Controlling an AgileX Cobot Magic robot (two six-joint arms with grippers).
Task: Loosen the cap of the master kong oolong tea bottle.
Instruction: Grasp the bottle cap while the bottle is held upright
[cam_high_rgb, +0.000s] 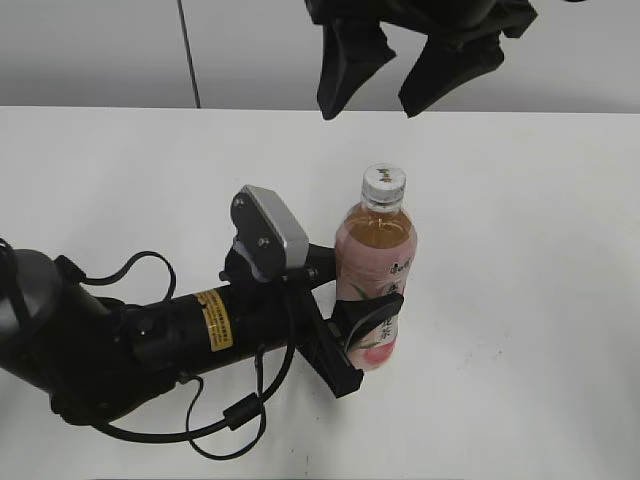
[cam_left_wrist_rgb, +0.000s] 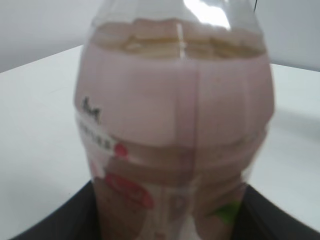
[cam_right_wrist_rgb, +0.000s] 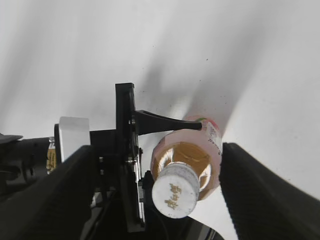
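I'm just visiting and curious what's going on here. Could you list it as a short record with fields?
Item: master kong oolong tea bottle, upright on white table
Cap: white cap, on the bottle
Left gripper: closed on the bottle's lower body
Right gripper: above the cap, jaws open, touching nothing
Tea level: near the bottle's shoulder

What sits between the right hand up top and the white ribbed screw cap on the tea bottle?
Nothing: in the exterior view, the open right hand hangs above the white ribbed screw cap with only bare air and the white table top behind between them.
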